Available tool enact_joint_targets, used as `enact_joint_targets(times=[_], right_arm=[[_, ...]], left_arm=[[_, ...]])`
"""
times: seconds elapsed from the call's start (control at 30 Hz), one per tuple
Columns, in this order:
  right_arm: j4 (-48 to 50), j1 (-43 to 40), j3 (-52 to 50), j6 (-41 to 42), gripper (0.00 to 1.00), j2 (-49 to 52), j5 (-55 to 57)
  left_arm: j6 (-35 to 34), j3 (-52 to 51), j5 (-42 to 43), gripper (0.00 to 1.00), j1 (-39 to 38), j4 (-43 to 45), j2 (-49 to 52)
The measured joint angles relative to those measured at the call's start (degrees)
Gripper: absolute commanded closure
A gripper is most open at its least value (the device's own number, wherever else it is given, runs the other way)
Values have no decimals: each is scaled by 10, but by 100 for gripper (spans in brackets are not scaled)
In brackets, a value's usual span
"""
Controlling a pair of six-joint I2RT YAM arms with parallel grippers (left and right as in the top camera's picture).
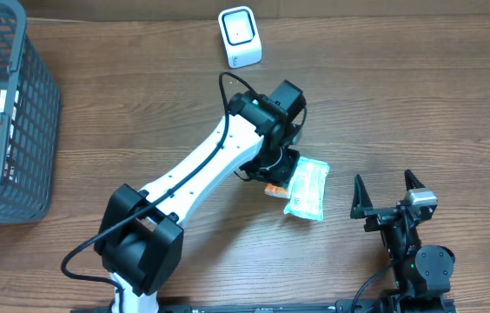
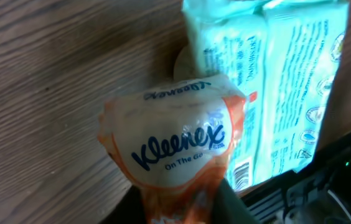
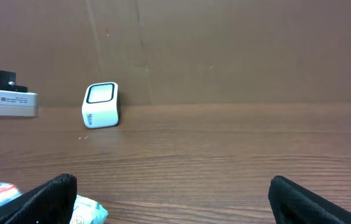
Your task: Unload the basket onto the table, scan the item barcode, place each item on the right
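Two arms worked over one table [image 1: 141,87]. It carried one white scanner [image 1: 240,36] at the top centre of the overhead view and one dark mesh basket [image 1: 28,130] at the upper left. The basket held packaged goods too crowded to count. Two soft packs lay near the centre: one orange-and-white Kleenex tissue pack [image 2: 175,146] and one pale green wipes pack [image 1: 307,189] just beside it, with a barcode at its lower edge in the left wrist view. The left arm's fingers [image 1: 280,172] were drawn in and clamped on the tissue pack's lower end, which bulged above them, well apart from the scanner. The right arm's fingers [image 3: 312,199], at the lower right of the overhead view, stood wide apart and held nothing.
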Motion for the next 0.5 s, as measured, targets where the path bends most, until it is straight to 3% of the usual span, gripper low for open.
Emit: enact_joint_targets(times=[0.33,0.5], right_arm=[[0,0,0,0,0,0,0],[0,0,0,0,0,0,0]], left_arm=[[28,1,2,95,57,-49,0],[14,1,-61,96,63,-62,0]])
